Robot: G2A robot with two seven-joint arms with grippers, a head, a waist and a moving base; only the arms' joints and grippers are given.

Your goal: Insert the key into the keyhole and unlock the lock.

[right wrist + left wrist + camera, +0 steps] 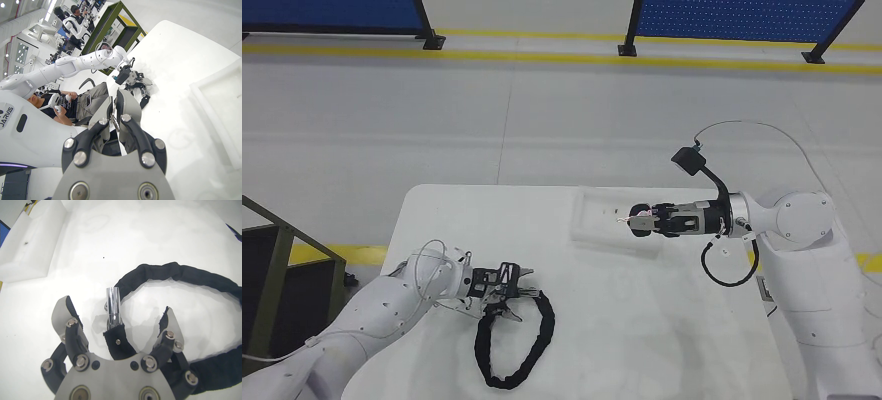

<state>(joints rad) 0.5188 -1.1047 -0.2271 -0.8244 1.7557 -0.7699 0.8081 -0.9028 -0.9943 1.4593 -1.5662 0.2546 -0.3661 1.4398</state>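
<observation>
**Key pinched in my right claw, lock between the spread fingers of my left**

Nearest to me, at the front left of the table (662,330), my left claw (117,304) is down at the lock (514,345). Its two fingers (64,311) are spread wide, one on each side of the lock's chrome cylinder (112,298), and neither touches it. The cylinder lies on the tabletop and points away from my palm. Its near end meets a black strip with a rivet, and I cannot tell whether that strip belongs to the lock or to my claw. From the cylinder's far end the lock's black sleeve (189,273) curves out to one side and loops back round beside my claw, lying flat on the table. From above, the loop stretches from my left claw (522,292) back toward the table's front edge.

Farther out, a white tray (592,225) rests on the table, well apart from the lock. My right claw (642,217) is raised off the table and, seen from above, lies over the tray's right part. Its fingers (128,102) are pressed together on the key (114,116), which sits edge-on between the pads. The claw is aimed across the table toward my left claw (140,83). Key and lock are well apart.
</observation>
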